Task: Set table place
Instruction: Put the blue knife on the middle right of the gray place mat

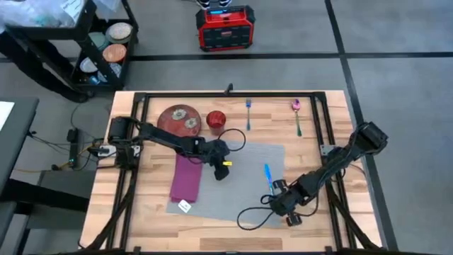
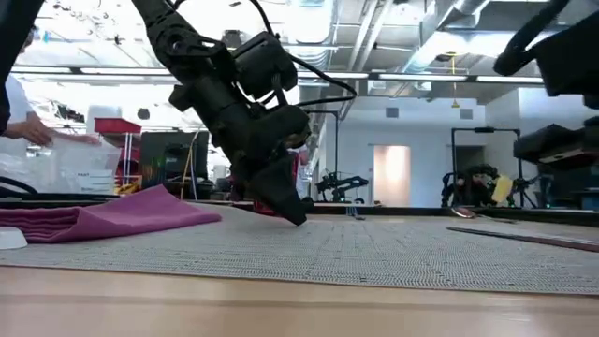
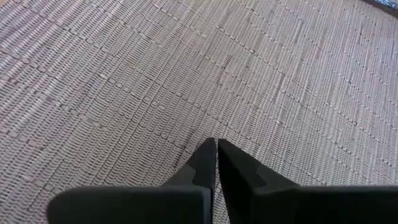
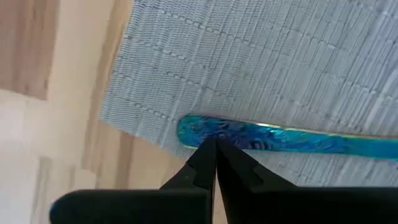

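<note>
left tool [image 1: 222, 172] presses its closed tips, holding nothing, onto the middle of the grey woven mat [image 1: 248, 202], which lies flat on the plank table [image 1: 152, 219] with a folded magenta napkin [image 1: 185, 177] on its left part; the right tool [image 1: 285, 190], fingers also together and empty, points at the handle end of a blue utensil [image 1: 267, 173] lying on the mat near its right edge. the mat looks thin, limp and coarse-ribbed, likely to slide or wrinkle if pushed, so an edge or corner seems the place to pinch it. the utensil is slim, flat, glossy and stiff, probably light and slippery, best taken across the handle. still off the mat at the table's far side are a dark red plate [image 1: 179, 118], a red cup [image 1: 216, 120], a blue fork [image 1: 248, 113] and a pink-headed spoon [image 1: 297, 117]
</note>
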